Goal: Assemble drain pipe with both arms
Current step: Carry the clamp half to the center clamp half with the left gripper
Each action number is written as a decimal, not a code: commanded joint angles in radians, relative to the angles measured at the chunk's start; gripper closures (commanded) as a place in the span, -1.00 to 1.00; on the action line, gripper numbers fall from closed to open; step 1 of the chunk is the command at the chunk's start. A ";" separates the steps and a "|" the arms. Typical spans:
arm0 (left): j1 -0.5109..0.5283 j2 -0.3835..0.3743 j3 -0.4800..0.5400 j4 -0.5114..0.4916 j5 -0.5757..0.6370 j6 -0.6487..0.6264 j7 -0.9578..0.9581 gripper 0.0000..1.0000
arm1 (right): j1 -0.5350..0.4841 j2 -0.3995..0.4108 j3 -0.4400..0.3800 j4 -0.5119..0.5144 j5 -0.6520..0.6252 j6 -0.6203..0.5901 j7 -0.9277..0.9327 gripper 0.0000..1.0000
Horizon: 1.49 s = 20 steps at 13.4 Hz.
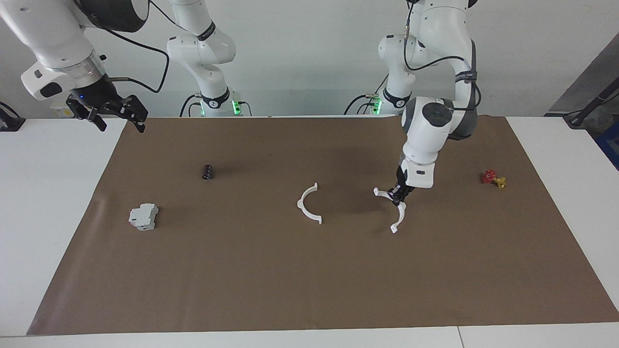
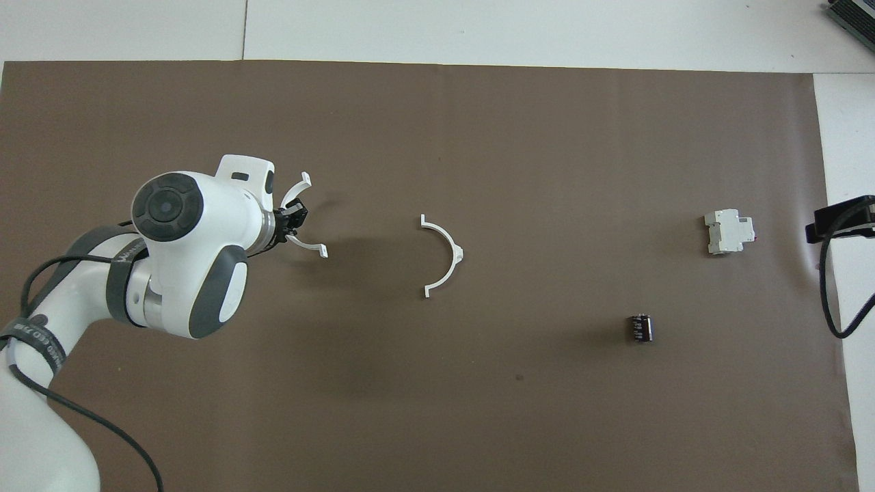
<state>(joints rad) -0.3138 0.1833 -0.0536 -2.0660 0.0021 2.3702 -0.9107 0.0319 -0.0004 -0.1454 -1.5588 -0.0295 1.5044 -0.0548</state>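
My left gripper is shut on one white half-ring at its mid-arc and holds it just above the brown mat. The second white half-ring lies flat at the mat's middle, a short way off toward the right arm's end. The two halves are apart, with their open sides turned toward each other. My right gripper waits raised at the right arm's end of the mat; its fingers stand apart and hold nothing. In the overhead view only its edge shows.
A grey-white boxy block and a small black cylinder lie toward the right arm's end. A red-and-yellow valve-like piece lies toward the left arm's end. The brown mat covers the white table.
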 commanded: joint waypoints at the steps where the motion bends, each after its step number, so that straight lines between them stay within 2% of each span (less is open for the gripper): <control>1: -0.088 -0.018 0.017 -0.019 -0.005 -0.017 -0.072 1.00 | -0.010 -0.007 0.006 -0.010 0.008 0.004 0.012 -1.00; 5: -0.197 -0.008 0.012 -0.026 -0.005 0.058 -0.155 1.00 | -0.010 -0.007 0.006 -0.010 0.008 0.004 0.012 -1.00; 8: -0.260 0.079 0.017 -0.008 -0.007 0.141 -0.204 1.00 | -0.010 -0.007 0.006 -0.010 0.008 0.004 0.012 -1.00; 20: -0.263 0.094 0.015 -0.020 -0.004 0.158 -0.176 1.00 | -0.012 -0.007 0.006 -0.010 0.008 0.004 0.010 -1.00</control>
<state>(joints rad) -0.5614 0.2846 -0.0513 -2.0761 0.0021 2.5123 -1.1040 0.0319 -0.0004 -0.1454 -1.5589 -0.0295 1.5044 -0.0548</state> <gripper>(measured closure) 0.828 0.000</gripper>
